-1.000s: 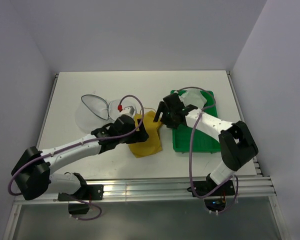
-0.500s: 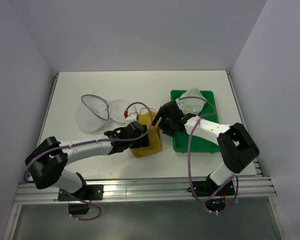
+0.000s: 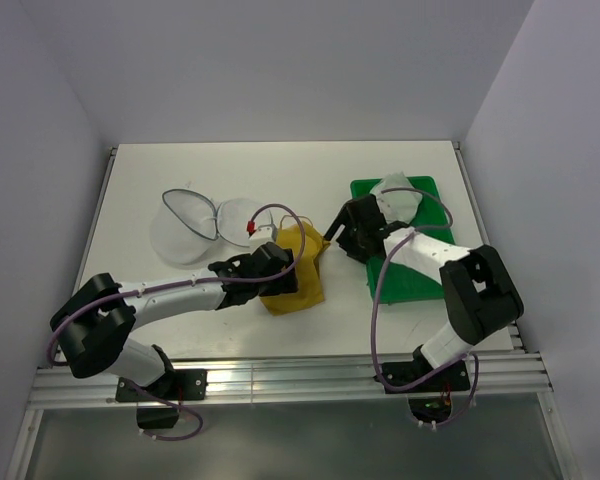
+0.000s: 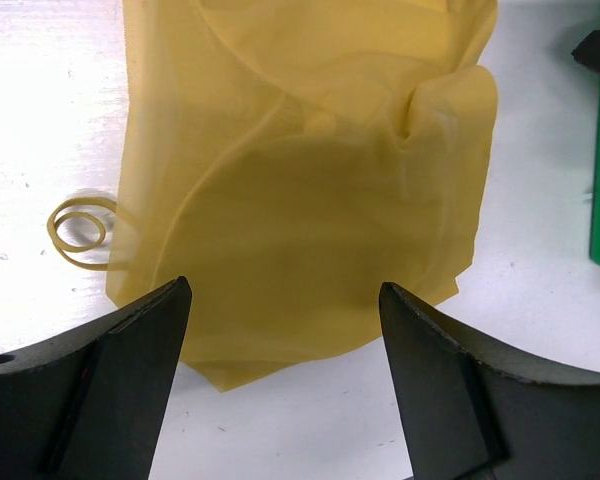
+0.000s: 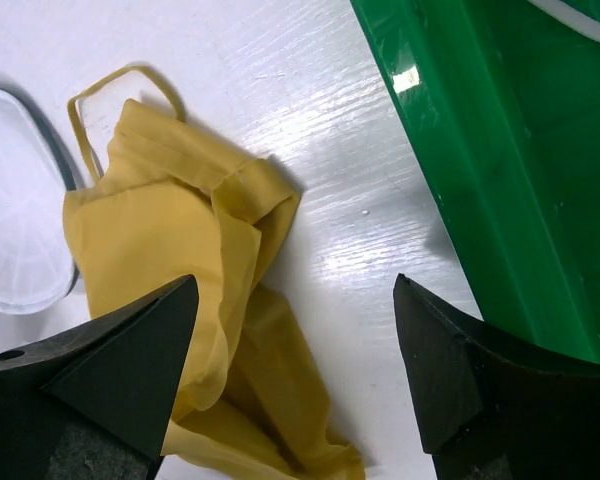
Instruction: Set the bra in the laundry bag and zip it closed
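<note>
The mustard-yellow bra [image 3: 302,272] lies crumpled on the white table between the two arms. The left wrist view shows it flat under my fingers [image 4: 300,170], with a strap loop at its left. My left gripper [image 3: 283,268] is open just above the bra's near edge [image 4: 283,290], holding nothing. My right gripper [image 3: 342,226] is open and empty beside the bra's right edge [image 5: 295,285], over bare table. The bra [image 5: 160,270] lies to its left there. The laundry bag [image 3: 193,225] lies open in two mesh halves left of the bra. One half shows in the right wrist view [image 5: 15,215].
A green plastic tray [image 3: 412,272] sits skewed at the right, close to my right gripper, its wall [image 5: 450,150] filling that view's right side. A white-grey garment [image 3: 396,198] lies in the tray's far end. The red cable fitting on my left gripper is near the bag.
My right gripper has drawn back to the right, off the bra. The green tray has shifted right and turned. My left gripper moved down over the bra and now holds still.
</note>
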You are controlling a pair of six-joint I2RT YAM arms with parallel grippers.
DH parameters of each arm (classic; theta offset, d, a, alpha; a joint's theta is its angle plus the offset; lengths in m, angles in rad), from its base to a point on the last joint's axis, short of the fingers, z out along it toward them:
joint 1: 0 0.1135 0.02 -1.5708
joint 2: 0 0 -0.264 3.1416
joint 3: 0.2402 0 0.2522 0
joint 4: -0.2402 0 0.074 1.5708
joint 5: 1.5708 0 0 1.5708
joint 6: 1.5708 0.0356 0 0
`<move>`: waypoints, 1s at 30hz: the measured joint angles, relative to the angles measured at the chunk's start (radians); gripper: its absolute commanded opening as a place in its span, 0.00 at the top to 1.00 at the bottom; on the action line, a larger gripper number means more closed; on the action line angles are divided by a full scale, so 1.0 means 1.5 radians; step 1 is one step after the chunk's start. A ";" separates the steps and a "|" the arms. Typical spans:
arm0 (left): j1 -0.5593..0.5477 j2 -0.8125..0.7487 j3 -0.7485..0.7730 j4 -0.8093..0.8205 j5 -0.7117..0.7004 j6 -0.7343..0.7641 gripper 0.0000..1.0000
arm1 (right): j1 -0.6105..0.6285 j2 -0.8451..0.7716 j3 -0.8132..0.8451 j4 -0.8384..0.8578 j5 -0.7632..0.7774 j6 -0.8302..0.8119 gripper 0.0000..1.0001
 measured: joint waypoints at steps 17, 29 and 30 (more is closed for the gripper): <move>0.000 0.055 0.047 -0.027 -0.040 0.007 0.20 | 0.029 0.033 -0.031 0.090 -0.066 0.066 0.17; 0.000 0.080 0.067 -0.047 -0.069 0.007 0.22 | 0.040 0.086 -0.042 0.204 -0.086 0.132 0.64; 0.000 0.080 0.067 -0.048 -0.069 0.007 0.22 | 0.040 0.088 -0.043 0.215 -0.086 0.135 0.70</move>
